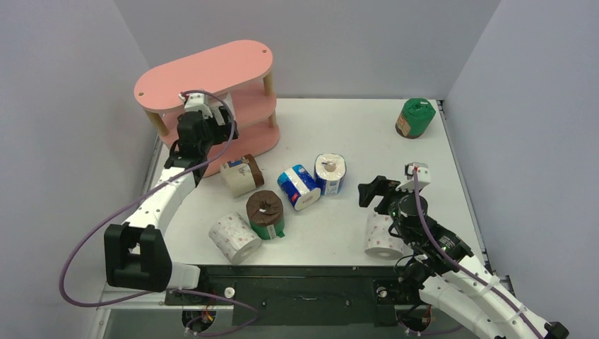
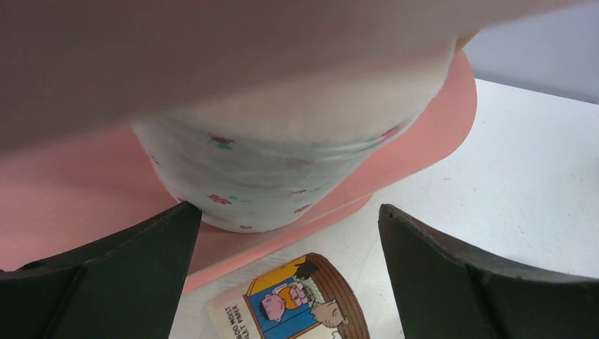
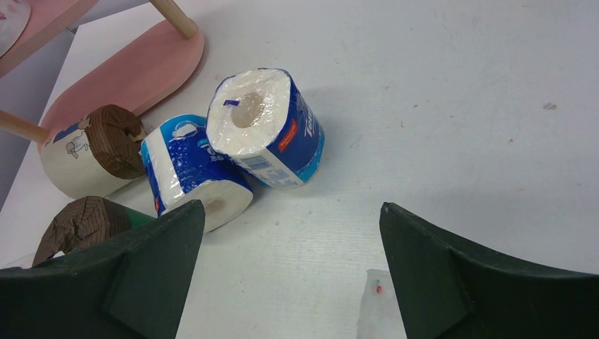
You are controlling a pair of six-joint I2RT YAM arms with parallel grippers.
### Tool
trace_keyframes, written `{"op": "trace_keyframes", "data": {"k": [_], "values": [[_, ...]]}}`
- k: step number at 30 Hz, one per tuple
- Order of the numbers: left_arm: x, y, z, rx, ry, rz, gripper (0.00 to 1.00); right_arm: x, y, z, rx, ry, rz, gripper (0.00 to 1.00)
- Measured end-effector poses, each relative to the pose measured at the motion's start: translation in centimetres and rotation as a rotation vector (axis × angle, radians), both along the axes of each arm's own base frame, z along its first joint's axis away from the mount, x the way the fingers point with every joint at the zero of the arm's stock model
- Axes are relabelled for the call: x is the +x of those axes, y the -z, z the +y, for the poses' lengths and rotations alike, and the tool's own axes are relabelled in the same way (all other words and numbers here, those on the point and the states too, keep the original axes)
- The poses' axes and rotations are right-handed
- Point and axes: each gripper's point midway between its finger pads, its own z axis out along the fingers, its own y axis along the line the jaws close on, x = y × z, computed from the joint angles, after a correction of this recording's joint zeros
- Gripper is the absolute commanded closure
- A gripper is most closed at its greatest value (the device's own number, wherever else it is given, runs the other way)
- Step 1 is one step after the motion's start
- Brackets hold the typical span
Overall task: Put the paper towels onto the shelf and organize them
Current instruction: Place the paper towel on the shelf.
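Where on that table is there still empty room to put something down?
The widest bare stretch of table lies at the far side, between the shelf and the green roll. The shelf's top board is bare too. It is crowded in front of the shelf, where the beige roll, blue rolls and brown-ended roll huddle.

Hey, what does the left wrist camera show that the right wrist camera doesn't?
Only the left wrist view: the open left gripper facing a white, pink-dotted paper roll on a shelf board, up close. Only the right wrist view: the open right gripper, two blue-and-white wrapped paper rolls, a brown-and-green wrapped roll. Both: the pink oval-board shelf, the beige cartoon-printed roll, the white table.
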Motion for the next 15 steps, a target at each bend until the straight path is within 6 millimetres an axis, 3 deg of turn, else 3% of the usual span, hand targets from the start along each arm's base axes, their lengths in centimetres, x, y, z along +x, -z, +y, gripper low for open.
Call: {"op": "trace_keyframes", "data": {"k": [6,11,15], "values": [[1.7,-0.5,-1.0,0.008,-0.001,-0.017,0.04,0.1,0.0,0.1,-0.001,0.0,0.001,0.11],[1.5,-0.6,-1.3,0.021,-0.008,-0.018,0.04,0.2,0.0,0.1,0.001,0.003,-0.003,0.11],[0.3,-1.4,0.3,0.02,-0.046,-0.042,0.04,0.3,-0.1,0.0,0.0,0.005,-0.004,0.11]]}}
